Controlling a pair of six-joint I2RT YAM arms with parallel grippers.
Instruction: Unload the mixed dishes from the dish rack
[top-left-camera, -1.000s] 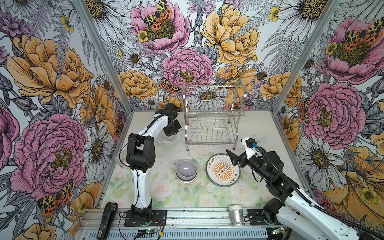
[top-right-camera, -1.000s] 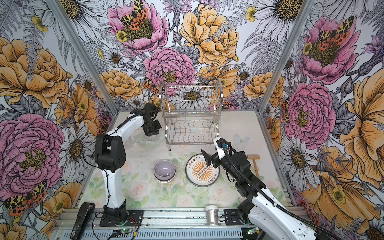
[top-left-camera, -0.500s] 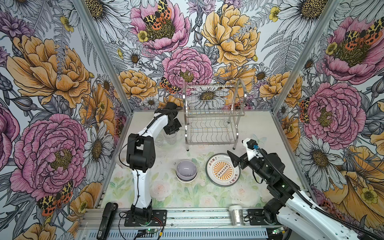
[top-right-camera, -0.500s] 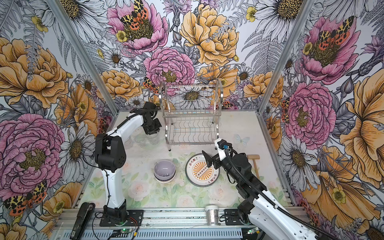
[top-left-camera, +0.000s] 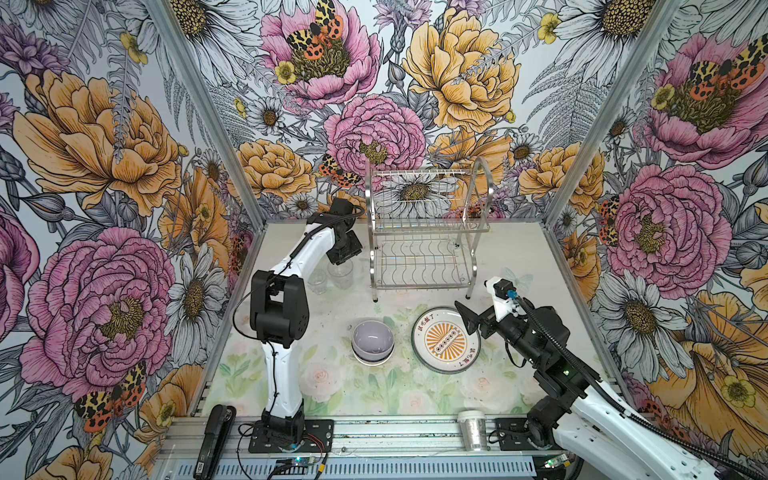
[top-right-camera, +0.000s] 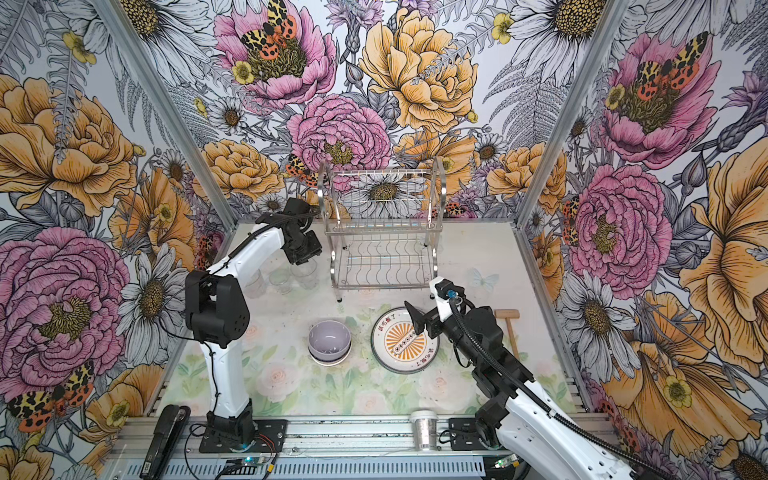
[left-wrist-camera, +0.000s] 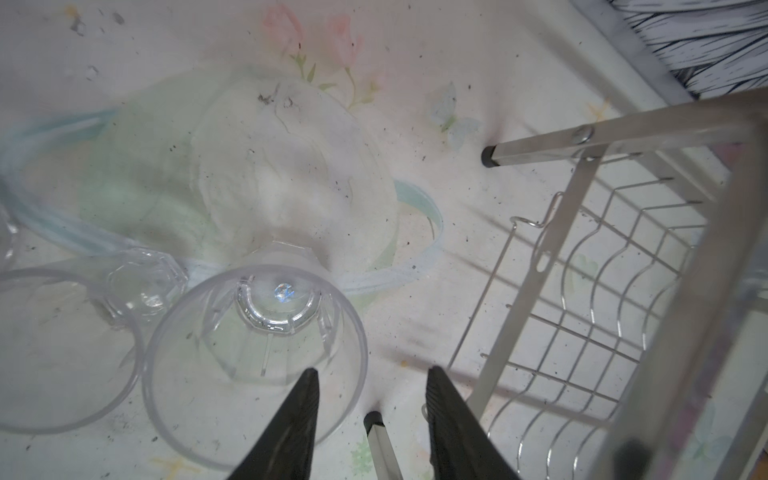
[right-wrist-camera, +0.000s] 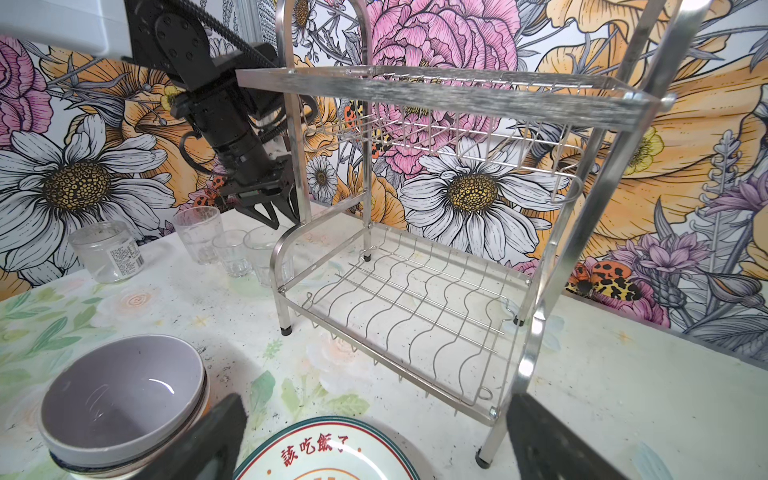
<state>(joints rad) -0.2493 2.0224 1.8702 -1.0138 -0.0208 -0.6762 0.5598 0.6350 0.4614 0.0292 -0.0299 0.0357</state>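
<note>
The clear glass (left-wrist-camera: 253, 332) nearest the rack is the one to look at. It stands on the table (left-wrist-camera: 415, 62), upright and mouth up, long axis straight up and down. It's just beside the left end of the dish rack (top-left-camera: 424, 245), close to one of its feet.

The left gripper (left-wrist-camera: 372, 370) hangs right over the rim with its jaws part-way apart, one finger over the mouth and one outside it. Nothing is pinched between them, so to me that reads as a parked glass, not a carried one. The spot makes sense too. It lines up with the other glasses (right-wrist-camera: 232, 253) and a labelled jar (right-wrist-camera: 106, 249), all mouths up and grouped out of the way on the left.

The rack looks bare on both tiers, far as I can see. Its long side runs across the table, parallel to the back wall, with an arch at each end and the open front toward the arms.

Nearer the front, the lavender bowl (top-left-camera: 372, 341) sits mouth up on top of a short stack. The sunburst plate (top-left-camera: 445, 345) lies flat and face up just beside it, not touching. The right gripper (right-wrist-camera: 376, 415) hovers well above the table by the plate's edge, jaws spread as wide as they go, holding nothing.

My guess is the unloading is basically done. The silver cup (top-left-camera: 471, 428) sits on the front rail, well apart from all this.
</note>
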